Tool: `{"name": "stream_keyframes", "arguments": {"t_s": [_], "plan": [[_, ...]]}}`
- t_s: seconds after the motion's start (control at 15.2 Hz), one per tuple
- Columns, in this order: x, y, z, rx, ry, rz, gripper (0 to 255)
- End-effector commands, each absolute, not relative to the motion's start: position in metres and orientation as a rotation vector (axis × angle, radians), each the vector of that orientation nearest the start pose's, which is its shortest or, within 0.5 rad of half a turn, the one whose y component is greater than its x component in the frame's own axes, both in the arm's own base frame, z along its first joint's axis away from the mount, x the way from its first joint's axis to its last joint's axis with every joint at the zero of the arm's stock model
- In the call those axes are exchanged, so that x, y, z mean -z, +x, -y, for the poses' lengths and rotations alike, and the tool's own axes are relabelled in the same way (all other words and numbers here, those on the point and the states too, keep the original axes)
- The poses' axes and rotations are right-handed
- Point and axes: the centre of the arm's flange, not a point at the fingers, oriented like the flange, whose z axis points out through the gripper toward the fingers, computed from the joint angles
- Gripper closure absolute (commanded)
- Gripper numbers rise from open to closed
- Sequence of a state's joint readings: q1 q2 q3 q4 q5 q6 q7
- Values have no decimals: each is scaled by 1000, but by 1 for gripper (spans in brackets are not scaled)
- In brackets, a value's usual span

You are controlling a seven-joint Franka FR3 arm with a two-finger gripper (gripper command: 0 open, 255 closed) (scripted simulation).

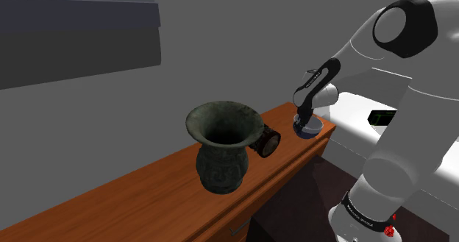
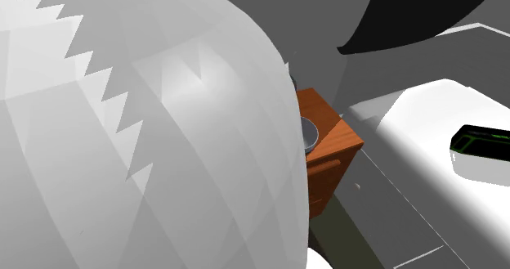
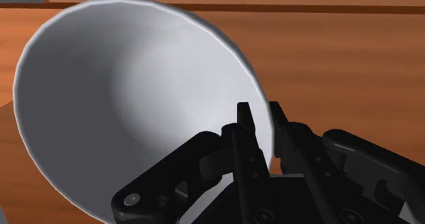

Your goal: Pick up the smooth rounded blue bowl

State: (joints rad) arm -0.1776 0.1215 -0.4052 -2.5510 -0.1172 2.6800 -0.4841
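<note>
Shoulder view: the black two-finger hand [image 1: 300, 120] sits low over the smooth rounded bowl, dark blue outside and pale grey inside [image 1: 312, 128]. The bowl is at one end of the brown wooden table [image 1: 147, 196]. A dark green flared vase [image 1: 221, 148] stands well away from the hand.

Second exterior view: a sliver of the bowl [image 2: 310, 134] shows beside the white arm [image 2: 123, 145].

Wrist view: the hand [image 3: 261, 131] pinches the bowl [image 3: 129, 86] by its rim, one finger inside and one outside. The hollow lies wholly to the inner finger's side, so a lift would likely hang off-centre.
</note>
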Motion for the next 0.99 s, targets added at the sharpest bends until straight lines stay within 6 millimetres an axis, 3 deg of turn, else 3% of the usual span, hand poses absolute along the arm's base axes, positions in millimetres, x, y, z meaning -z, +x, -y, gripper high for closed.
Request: {"name": "stream_keyframes", "arguments": {"t_s": [0.0,0.13,0.92], "plan": [[-229,381,252,-63,-3235,14,255],[-229,381,252,-63,-3235,14,255],[-292,381,252,-63,-3235,14,255]]}}
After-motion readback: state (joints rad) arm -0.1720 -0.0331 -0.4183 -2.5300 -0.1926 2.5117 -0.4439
